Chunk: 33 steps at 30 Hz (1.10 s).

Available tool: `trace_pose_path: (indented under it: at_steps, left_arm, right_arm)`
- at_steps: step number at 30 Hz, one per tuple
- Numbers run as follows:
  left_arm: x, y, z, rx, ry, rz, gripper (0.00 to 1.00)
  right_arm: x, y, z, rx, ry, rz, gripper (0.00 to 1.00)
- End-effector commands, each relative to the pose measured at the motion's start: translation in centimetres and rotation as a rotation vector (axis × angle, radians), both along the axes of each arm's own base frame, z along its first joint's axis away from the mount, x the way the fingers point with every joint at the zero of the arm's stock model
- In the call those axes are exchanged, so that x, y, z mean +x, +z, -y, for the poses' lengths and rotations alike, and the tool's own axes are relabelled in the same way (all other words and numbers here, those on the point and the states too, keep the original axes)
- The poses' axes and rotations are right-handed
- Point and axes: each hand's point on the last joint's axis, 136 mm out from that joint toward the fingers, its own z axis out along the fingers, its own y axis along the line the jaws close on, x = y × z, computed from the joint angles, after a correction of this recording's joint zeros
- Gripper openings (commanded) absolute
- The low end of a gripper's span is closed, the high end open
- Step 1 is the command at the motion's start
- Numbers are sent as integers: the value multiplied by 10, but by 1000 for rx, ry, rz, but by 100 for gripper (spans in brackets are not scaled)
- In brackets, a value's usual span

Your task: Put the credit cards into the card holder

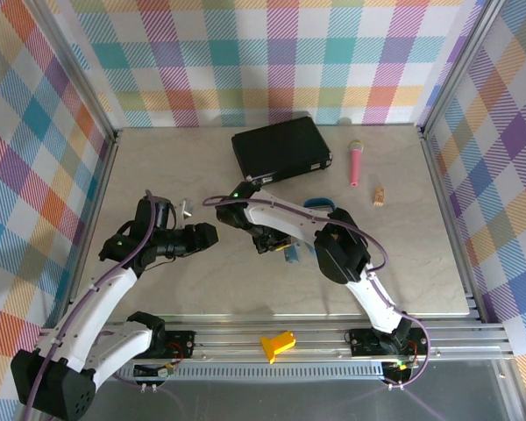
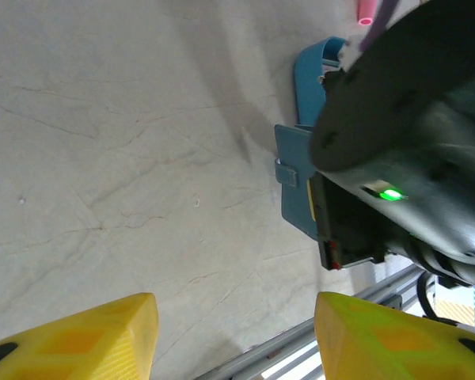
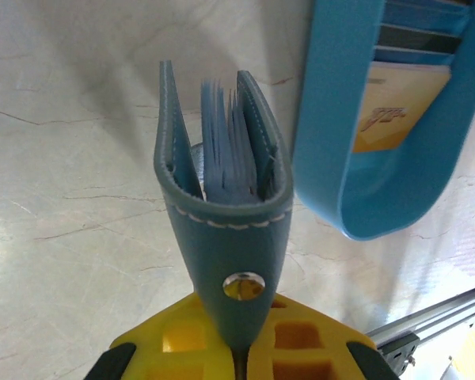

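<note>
1. Left end effector (image 2: 233,317): we see the yellow fingers apart with nothing between them. It sits over bare pale stone-look worktop (image 1: 158,167), left of the action, pointing toward the right arm.
2. Right end effector (image 3: 239,352): fingers together, clamped on the snap-button tab of the small teal-blue stitched folding card holder (image 3: 222,198).
3. The card holder stands on edge, near the middle of the worktop. Its two covers are parted, pale-blue inner pockets fanned between them, mouth facing away from the wrist. We can't tell whether its far edge touches the worktop.
4. Just right of it is the blue oval plastic tray (image 3: 324,158), near but apart. The thin plastic credit cards (image 3: 392,111) are stacked inside: an orange-yellow one faces us, with blue and dark edges behind it.
5. Further back lie a large black rectangular case (image 1: 280,147) and a pink stick-shaped toy (image 1: 356,165). We read both as not task-relevant.
6. Step, as we read it: the holder is presented and held open, no card picked, none visibly loaded yet. Early in the task.
7. Next move, as we see it: right lets go of the holder.
   - The right arm sits between left and the tray, so clearance is tight.
   - Cards are thin and stacked, so we expect double picks or slips.
   - The card edge must line up with one narrow pocket while the holder stays steady.
</note>
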Motion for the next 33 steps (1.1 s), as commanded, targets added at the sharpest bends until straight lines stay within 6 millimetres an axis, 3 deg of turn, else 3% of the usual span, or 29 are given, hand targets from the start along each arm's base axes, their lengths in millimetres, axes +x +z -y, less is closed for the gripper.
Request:
trace_pose_path:
  at_steps: [1,7,13,18,23,27,33]
  left_arm:
    - [-6,11,-6,4,7,15,55]
    - [-15,13,-11,-2,19,22,56]
    - [-24,15,-16,0,26,29,56]
    - [-29,11,-19,8,34,15,57]
    - [-35,4,-16,-6,14,9,57]
    - [-39,1,-9,-50,-26,21,57]
    - [-35,13,12,-197,-66,74,58]
  right_arm:
    - [-8,0,-7,15,-20,-35,4]
    - [-15,-25,-42,156,-32,-93,26]
    - [-13,-32,-76,301,-48,-107,39]
    - [-10,-10,-99,448,-41,-68,42]
    - [-6,32,-117,715,-27,1,48]
    - [-3,65,-106,900,1,54,50]
    - [-1,102,-34,1085,29,161,53]
